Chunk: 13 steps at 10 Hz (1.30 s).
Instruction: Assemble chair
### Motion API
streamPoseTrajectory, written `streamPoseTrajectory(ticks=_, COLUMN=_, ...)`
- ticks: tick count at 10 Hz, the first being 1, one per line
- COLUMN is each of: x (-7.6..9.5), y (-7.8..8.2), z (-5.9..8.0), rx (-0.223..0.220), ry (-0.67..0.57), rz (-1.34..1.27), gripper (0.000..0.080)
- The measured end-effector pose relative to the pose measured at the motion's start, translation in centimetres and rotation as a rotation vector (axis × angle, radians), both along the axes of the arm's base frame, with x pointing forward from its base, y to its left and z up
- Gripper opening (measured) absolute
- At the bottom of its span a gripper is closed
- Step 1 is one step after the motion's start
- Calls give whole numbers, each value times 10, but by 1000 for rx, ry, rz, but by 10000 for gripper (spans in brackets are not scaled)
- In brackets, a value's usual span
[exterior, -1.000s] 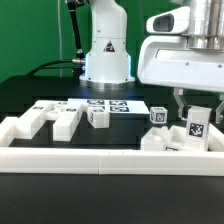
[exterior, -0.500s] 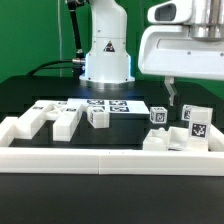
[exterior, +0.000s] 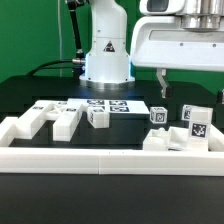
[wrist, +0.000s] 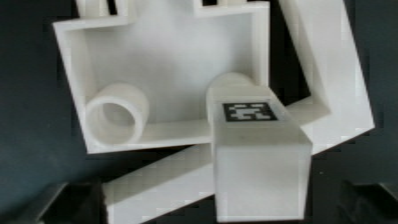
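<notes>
**A:** Where was the chair at?

**B:** The part-built assembly (exterior: 186, 132) sat at the exterior view's right, against the border wall (exterior: 100, 160). The gripper (exterior: 192, 93) hung above it with jaws apart, holding nothing. I read it as between steps.

**A:** Next move?

**B:** Probably fetching a loose block (exterior: 97, 116) beside the marker board (exterior: 105, 104). That needed a square grasp, then lining it up on the seat (wrist: 160, 60).

Looks like smooth white plastic on the chair parts (exterior: 186, 136), pretty matt up close, with flat printed black-and-white tags (wrist: 247, 110) on them. Same matt white on the border wall (exterior: 100, 165). Dull black tabletop (exterior: 25, 92), glossy white shell on the robot arm (exterior: 105, 50).
</notes>
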<state>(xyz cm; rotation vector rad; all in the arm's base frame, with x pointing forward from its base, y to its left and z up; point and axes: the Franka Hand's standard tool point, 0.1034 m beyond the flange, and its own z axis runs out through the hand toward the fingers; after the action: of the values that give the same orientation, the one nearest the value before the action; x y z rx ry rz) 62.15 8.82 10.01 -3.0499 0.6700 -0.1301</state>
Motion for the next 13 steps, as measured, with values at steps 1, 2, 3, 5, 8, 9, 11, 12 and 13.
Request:
streamPoseTrajectory(ticks=1, x=-1, y=0, z=0, rx=-3, ry=-1, rz=27, gripper=649)
streamPoseTrajectory(ticks=2, x=-7, y=-2, z=0, rx=-6, ry=-1, rz=92, gripper=649)
streamPoseTrajectory(ticks=3, x=-17, y=-9, z=4, rx=-8, ry=-3, rz=142, gripper=649)
streamPoseTrajectory(ticks=5, x=-32, y=-32, z=7, rx=-3, ry=-2, rz=217, gripper=649)
streamPoseTrajectory(ticks=8, x=-32, y=-37, z=6, rx=-20, ry=1, rz=368, gripper=649)
streamPoseTrajectory(ticks=9, x=-32, y=-38, z=6, rx=-27, ry=1, rz=443, gripper=649)
streamPoseTrajectory(ticks=11, x=-35, y=-51, z=1, rx=-52, ry=-10, rz=620, gripper=649)
streamPoseTrajectory(ticks=12, x=-45, y=-67, z=-4, rx=-63, ry=-7, rz=678, gripper=649)
streamPoseTrajectory(ticks=13, x=-55, y=-81, z=-7, rx=-60, ry=8, rz=667, gripper=649)
